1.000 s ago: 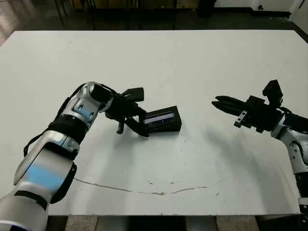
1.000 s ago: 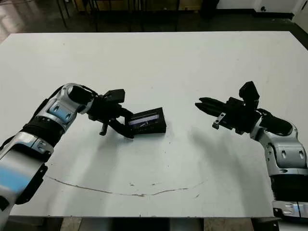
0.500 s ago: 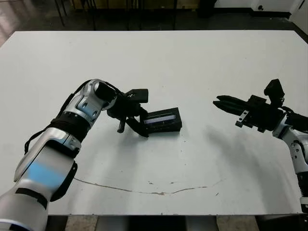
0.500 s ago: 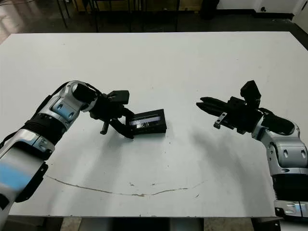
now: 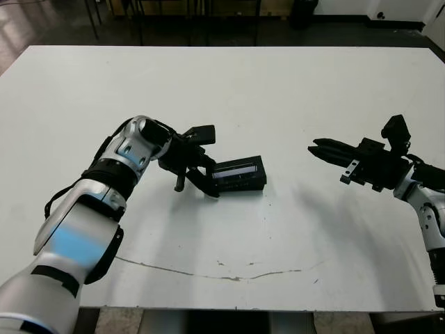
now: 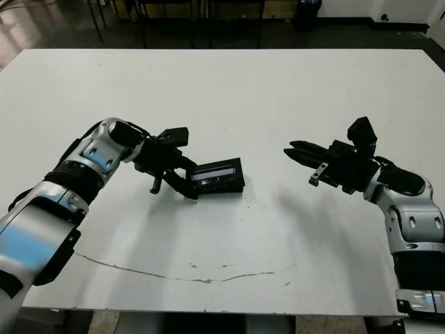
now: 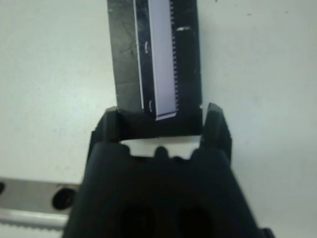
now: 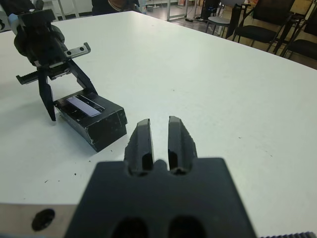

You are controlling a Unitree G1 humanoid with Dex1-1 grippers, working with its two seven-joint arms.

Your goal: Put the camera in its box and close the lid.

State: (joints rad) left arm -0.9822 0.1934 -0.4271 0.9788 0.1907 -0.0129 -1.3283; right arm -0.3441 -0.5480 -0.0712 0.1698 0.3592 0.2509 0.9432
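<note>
While the left gripper point(image 5: 203, 175) grips the end of the closed box point(image 5: 238, 175), the right gripper point(image 5: 321, 149), fingers together, waits apart; next, I judge, pressing the lid point(image 8: 83, 104) flush.

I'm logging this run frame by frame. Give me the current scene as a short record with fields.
box: closed, lid on top, resting on the table
camera: not visible
left gripper: part shut, fingers gripping the box's end
right gripper: shut, held apart from the box, holding nothing
task state: box looks closed
</note>
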